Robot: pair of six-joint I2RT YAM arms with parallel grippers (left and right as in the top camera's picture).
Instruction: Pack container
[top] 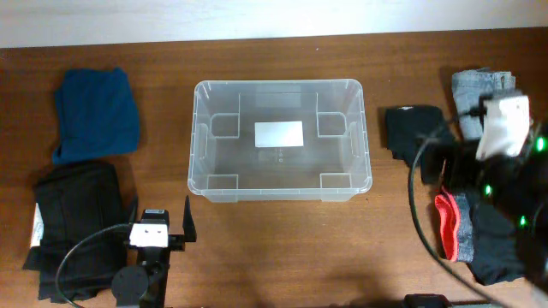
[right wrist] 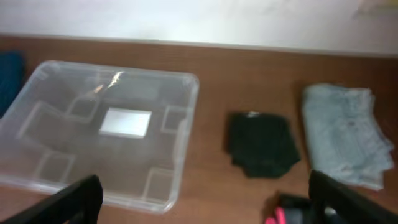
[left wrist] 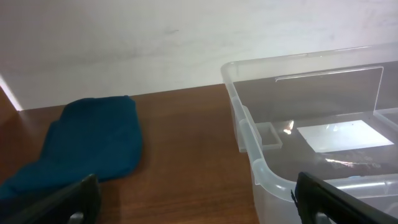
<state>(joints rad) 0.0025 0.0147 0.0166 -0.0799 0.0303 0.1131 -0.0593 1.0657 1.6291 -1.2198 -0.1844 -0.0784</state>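
- Large clear see-through plastic rectangular tub, the container [top: 257,171], stands upright at mid-table on the brown wooden table [top: 282,257], with a white rectangular label [top: 279,134] on its base
- Left gripper [top: 161,216]: fingers spread wide apart, gripping nothing; it sits low by the table's near edge, just off the container's near-left corner and not touching it
- Left wrist view: the container's rimmed left wall and corner fill the right half, beyond the fingertips
- Right gripper [right wrist: 208,205]: fingers wide apart, gripping nothing; the container lies ahead and to its left, well apart
- Left of the container: folded blue cloth [top: 96,114], folded black garment [top: 73,222] nearer the left arm
- Right of the container: small folded black cloth [top: 409,130], folded pale denim piece [top: 481,85], red-and-grey item [top: 451,229] partly under the right arm
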